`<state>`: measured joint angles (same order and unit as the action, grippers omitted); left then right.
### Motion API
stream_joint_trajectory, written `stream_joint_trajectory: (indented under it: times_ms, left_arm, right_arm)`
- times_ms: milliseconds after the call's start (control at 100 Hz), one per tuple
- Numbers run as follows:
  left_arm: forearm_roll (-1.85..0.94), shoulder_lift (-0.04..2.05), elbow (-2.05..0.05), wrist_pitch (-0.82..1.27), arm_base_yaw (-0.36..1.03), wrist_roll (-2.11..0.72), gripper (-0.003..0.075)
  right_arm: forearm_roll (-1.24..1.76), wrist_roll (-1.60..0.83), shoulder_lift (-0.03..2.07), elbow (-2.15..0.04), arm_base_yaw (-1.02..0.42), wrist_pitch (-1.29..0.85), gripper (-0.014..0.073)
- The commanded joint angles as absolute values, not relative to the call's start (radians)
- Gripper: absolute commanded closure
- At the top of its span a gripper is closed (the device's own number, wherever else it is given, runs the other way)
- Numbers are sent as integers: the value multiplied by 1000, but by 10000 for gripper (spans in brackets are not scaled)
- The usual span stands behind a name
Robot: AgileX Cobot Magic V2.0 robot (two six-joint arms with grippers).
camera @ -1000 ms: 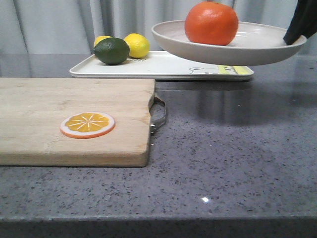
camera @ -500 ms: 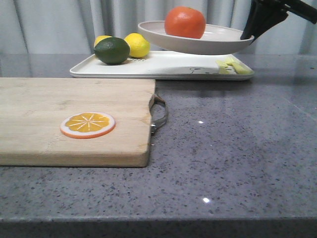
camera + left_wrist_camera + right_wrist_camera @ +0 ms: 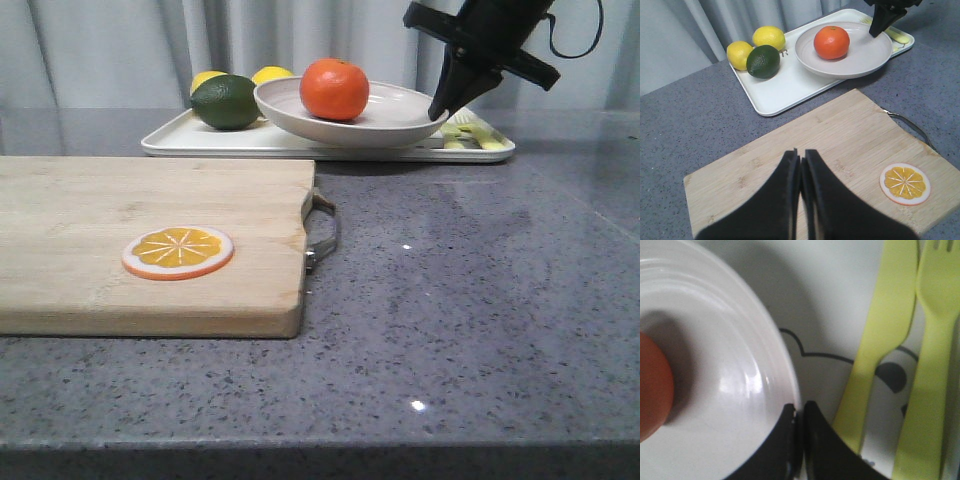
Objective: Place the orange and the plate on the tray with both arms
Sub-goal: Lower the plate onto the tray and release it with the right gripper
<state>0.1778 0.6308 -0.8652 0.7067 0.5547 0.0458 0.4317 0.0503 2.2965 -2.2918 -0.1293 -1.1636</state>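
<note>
The orange (image 3: 335, 88) sits in the off-white plate (image 3: 300, 122), which is low on the right half of the white tray (image 3: 200, 143); I cannot tell if the plate rests fully on it. My right gripper (image 3: 438, 112) is shut on the plate's right rim, one finger inside and one outside, as the right wrist view shows at the gripper (image 3: 800, 410), the plate (image 3: 730, 405) and the orange's edge (image 3: 652, 390). My left gripper (image 3: 801, 155) is shut and empty above the cutting board (image 3: 850, 130). The left wrist view also shows the orange (image 3: 831, 42), plate (image 3: 860, 60) and tray (image 3: 785, 90).
Two lemons (image 3: 769, 37) and an avocado (image 3: 226, 101) lie on the tray's left end. A yellow-green knife (image 3: 880, 335) and fork (image 3: 932, 365) lie on its right end beside the plate. An orange slice (image 3: 177, 251) lies on the wooden board (image 3: 100, 210) with a metal handle (image 3: 322, 228).
My right gripper has carried the plate with the orange back, down and to the left, from in front of the tray's right end to low on the tray. The board and fruit have not moved.
</note>
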Motion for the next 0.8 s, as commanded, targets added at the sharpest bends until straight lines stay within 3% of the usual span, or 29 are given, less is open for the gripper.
stream_joint_trajectory:
  times_ms: [0, 790]
  left_arm:
    - [181, 630, -889, 623, 554, 54, 740]
    - [181, 630, -889, 619, 554, 54, 740]
  right_arm:
    - [471, 42, 2253, -2358, -124, -1132, 652]
    - [442, 36, 2304, -2387, -124, -979, 644]
